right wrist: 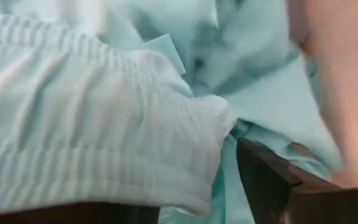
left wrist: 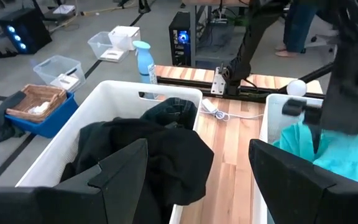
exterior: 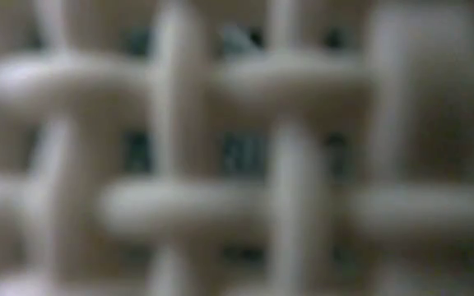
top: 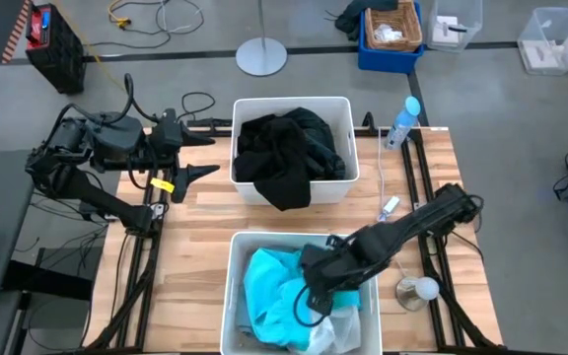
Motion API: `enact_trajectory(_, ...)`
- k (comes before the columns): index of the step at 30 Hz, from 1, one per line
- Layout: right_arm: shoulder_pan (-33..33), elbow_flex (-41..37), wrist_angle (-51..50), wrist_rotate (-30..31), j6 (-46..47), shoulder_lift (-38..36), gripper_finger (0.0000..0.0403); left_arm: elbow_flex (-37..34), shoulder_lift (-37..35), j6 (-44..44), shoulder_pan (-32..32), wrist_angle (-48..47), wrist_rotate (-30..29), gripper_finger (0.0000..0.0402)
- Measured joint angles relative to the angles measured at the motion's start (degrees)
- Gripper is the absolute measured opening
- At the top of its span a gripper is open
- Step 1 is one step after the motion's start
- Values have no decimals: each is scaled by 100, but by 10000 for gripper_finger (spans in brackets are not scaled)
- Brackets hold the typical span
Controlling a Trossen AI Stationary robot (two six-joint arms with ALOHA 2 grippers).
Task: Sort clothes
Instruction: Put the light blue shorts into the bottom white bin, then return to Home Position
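Note:
Black and dark garments (top: 289,150) fill the far white bin (top: 343,108), one hanging over its near wall; they also show in the left wrist view (left wrist: 142,149). Turquoise (top: 269,286) and whitish (top: 338,330) garments lie in the near white bin (top: 233,296). My right gripper (top: 309,304) reaches down into the near bin, open, its fingers sunk in the turquoise garment (right wrist: 104,112). My left gripper (top: 210,158) is open and empty beside the far bin's left wall, also seen in its wrist view (left wrist: 197,180). My right gripper is open with its fingers pushed into the turquoise garment in the near bin, slanting down from the table's right. A bunched fold (right wrist: 191,143) bulges between the fingers and lies over one of them; the other finger (right wrist: 272,186) stands beside it. The garment rests in the bin.
A clear blue-capped bottle (top: 402,123) stands right of the far bin. A white cable with a plug (top: 388,207) lies on the wood, and a round white object (top: 417,289) sits right of the near bin. The low view is filled by a blurred white lattice (exterior: 237,205).

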Motion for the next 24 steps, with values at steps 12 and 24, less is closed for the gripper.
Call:
enact_trajectory(12,44,93,-301,-489,-842,-302,235,4,-108,240,0,435,-3,277)
enact_trajectory(24,139,90,-1133,-749,-1393,-557,205,2,-168,550,2,418,375,257)
